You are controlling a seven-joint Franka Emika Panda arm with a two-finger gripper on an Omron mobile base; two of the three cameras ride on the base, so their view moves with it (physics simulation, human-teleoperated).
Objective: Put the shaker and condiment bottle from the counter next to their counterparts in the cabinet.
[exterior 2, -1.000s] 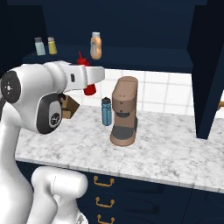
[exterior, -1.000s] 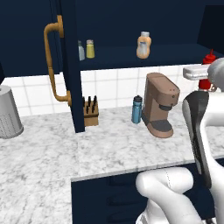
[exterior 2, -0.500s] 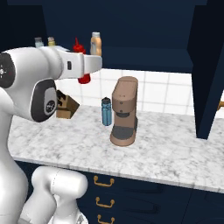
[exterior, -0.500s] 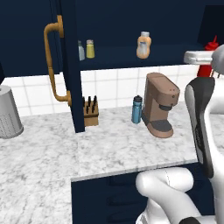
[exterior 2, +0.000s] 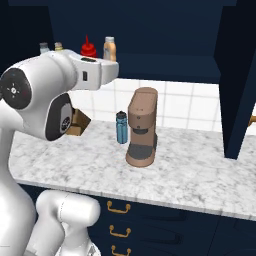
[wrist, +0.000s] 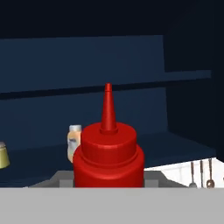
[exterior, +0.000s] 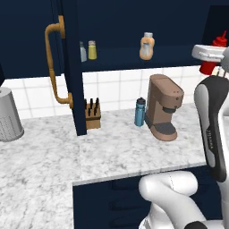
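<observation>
One item is already up there: the yellow-green shaker (exterior: 92,49) is parked right beside the grey shaker (exterior: 82,52) on the cabinet shelf (exterior: 116,56), so only the red bottle (wrist: 108,155) is left. It's sitting tilted back toward the robot in the end effector (wrist: 109,186), carried at about shelf height and out in front of the open cabinet; the fingertips are hidden under the bottle in the hand view, so I can't say how wide they sit, but they look clamped on its lower body. Straight ahead of the end effector and a bit to the left in the hand view is the peach bottle (wrist: 73,142), which is the partner this one needs to land next to. From the right base view the red bottle (exterior 2: 88,48) reads as just beside the peach bottle (exterior 2: 109,48), though I think it's really nearer the camera and not over the shelf yet. If I were doing this bit, I'd level the wrist so the nozzle is pointing up, push forward slowly until the base is well past the shelf lip, aim for the bare patch beside the peach bottle without bumping it, lower until it's seated, then let go. Below the end effector, the coffee maker (exterior: 164,107) and blue flask (exterior: 140,112) stay on the counter (exterior: 112,150).
</observation>
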